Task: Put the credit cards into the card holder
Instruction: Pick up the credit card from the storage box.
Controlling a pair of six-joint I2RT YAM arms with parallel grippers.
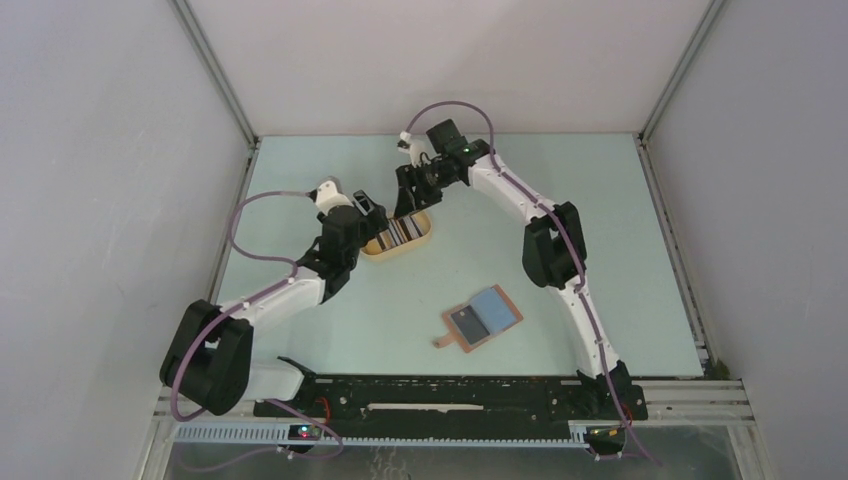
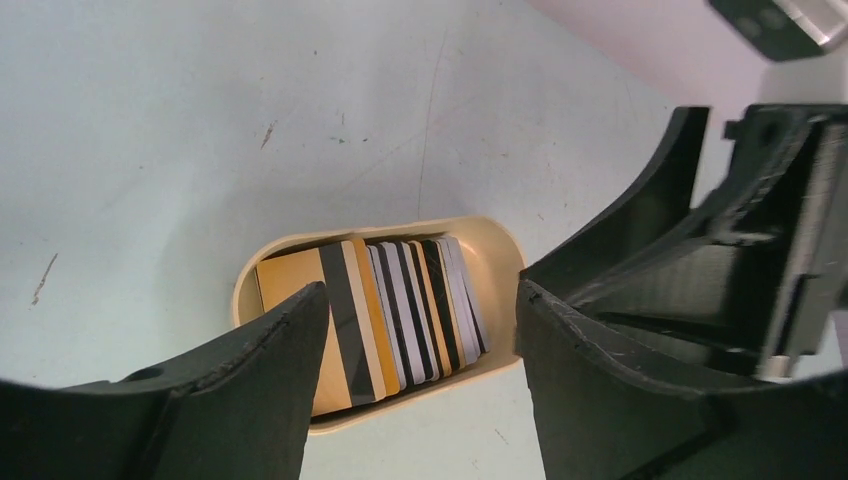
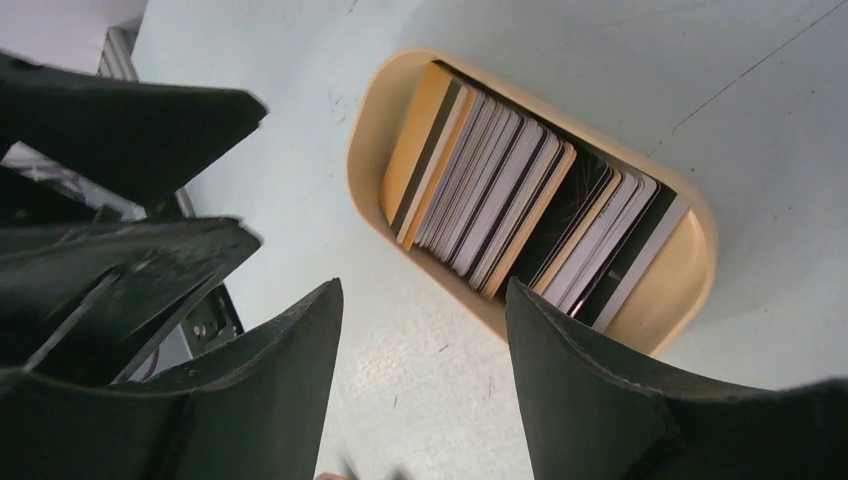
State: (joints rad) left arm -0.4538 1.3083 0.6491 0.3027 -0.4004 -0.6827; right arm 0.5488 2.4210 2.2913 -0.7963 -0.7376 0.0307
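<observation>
A: Where are the cards (image 2: 400,310)?

B: On edge in the tray (image 2: 500,250), leaning, the stack running along its length. The holder (image 1: 482,317) lies open, well apart, nearer the bases.

A: And the grippers?

B: Both spread and empty. The left gripper (image 2: 420,300) hangs at the tray's left end. The right gripper (image 3: 422,295) hangs just beside the tray's rim. Right looks nearer for the pick.

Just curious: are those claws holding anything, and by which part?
Nothing. The left gripper and right gripper are open, empty, near the tray of cards.
</observation>
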